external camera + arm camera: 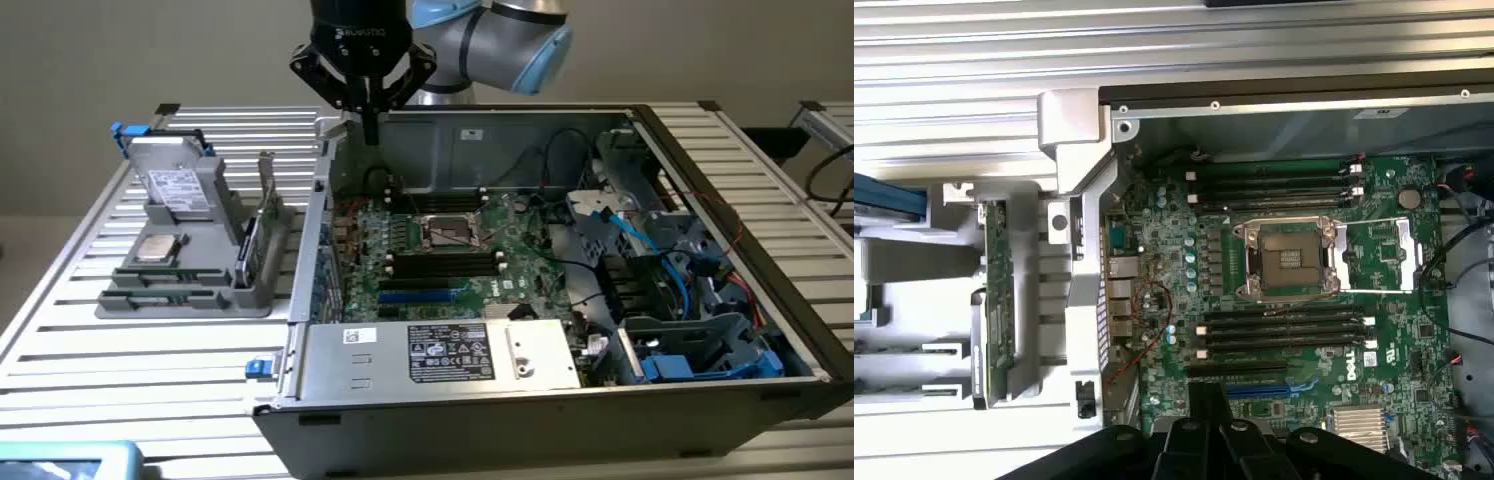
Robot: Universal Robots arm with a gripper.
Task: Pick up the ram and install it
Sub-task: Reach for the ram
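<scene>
Exterior view shows my gripper [370, 128] closed, holding nothing, above the far-left corner of the computer case [534, 425]. I see the ram [250, 250] standing in the grey tray [174, 300], left of the case.

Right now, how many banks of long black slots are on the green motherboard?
2. One bank lies between the processor socket and the case wall; the other bank, between the socket and the blue slot. Cables may hide more.

Case [534, 430] top open; cables [622, 228] crowd motherboard [521, 240] edge.
</scene>
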